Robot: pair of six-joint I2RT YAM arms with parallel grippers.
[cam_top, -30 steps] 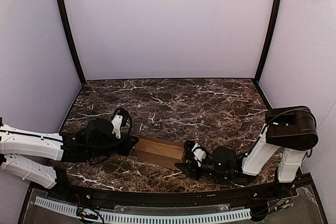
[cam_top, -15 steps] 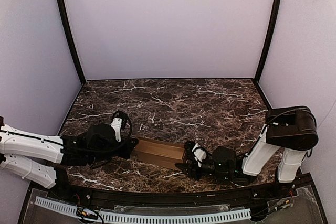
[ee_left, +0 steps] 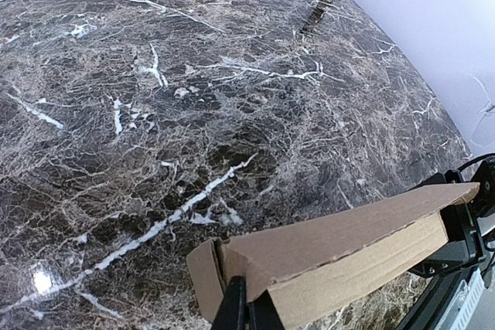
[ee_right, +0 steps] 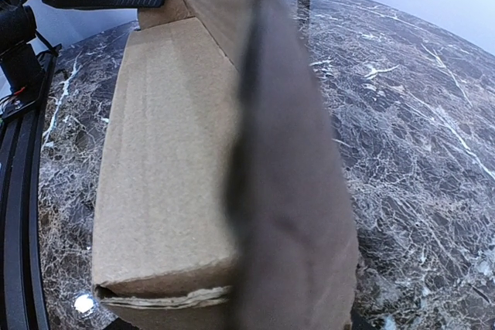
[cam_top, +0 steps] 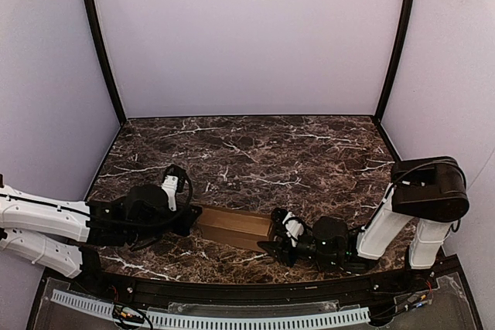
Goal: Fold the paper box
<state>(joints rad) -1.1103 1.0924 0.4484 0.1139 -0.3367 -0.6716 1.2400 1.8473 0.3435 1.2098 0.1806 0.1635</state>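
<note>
Left gripper [cam_top: 188,216] has slid toward table [cam_top: 255,152] near edge, swinging paper box [cam_top: 234,226] left end along. Right gripper [cam_top: 272,243], by near edge, is at box right end, fingers half-spread; open or gripping, cannot tell. Left fingertips pressed together against left end flap. Best: make sure right grip is firm, push flap inward slowly, squarely.

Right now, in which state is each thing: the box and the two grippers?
paper box: folded into a long box, lying between the two grippers
left gripper: shut, at the box's left end
right gripper: at the box's right end; open or gripping, cannot tell
</note>
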